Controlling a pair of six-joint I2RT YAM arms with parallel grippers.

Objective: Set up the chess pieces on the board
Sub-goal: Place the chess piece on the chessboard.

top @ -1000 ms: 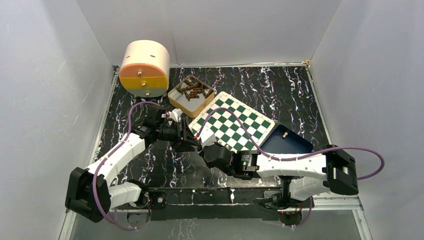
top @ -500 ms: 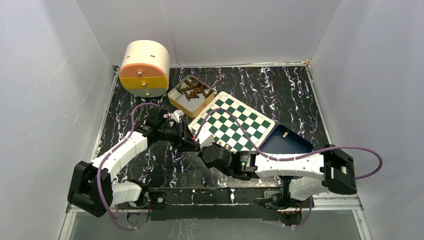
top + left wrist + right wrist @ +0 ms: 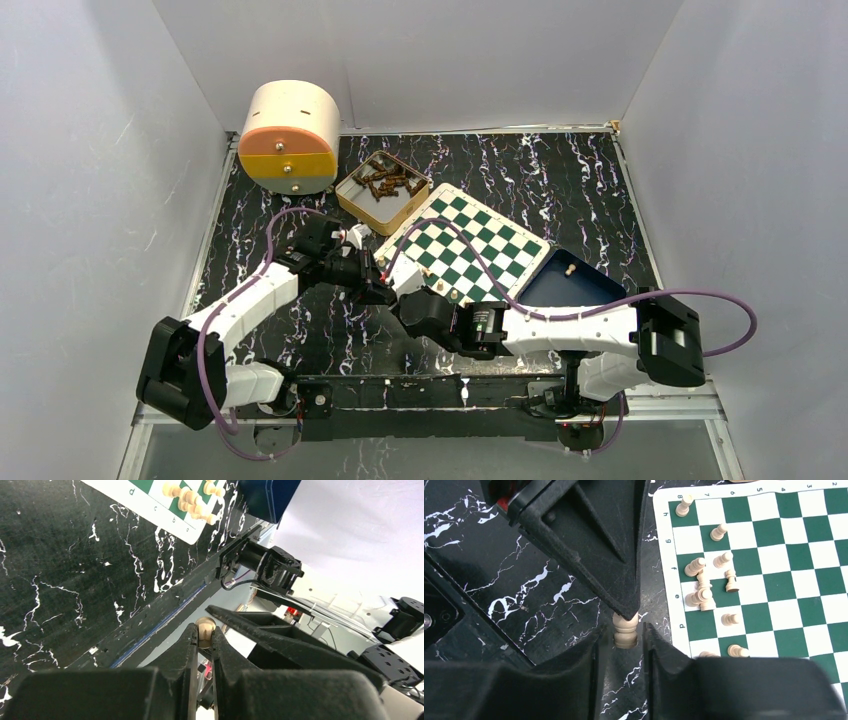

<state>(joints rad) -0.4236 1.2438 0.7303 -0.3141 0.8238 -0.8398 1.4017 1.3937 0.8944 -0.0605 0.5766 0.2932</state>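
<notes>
Top view: the spot where the two grippers meet is hidden under their wrists. The right arm [image 3: 560, 325] covers the near-left corner of the board [image 3: 497, 243] and part of the dark blue tray [image 3: 585, 288]. The brown pieces [image 3: 388, 181] in the tan tin [image 3: 350, 205] are too small to tell by kind.

Left wrist: only the base and lower body of the held chess piece [image 3: 205, 629] show in the left gripper [image 3: 204, 636]; its head is hidden. The board is cut by the top edge.

Right wrist: a left finger [image 3: 614, 555] covers the piece's top. The right gripper [image 3: 625, 639] appears just clear of it, though shadow blurs the contact.
</notes>
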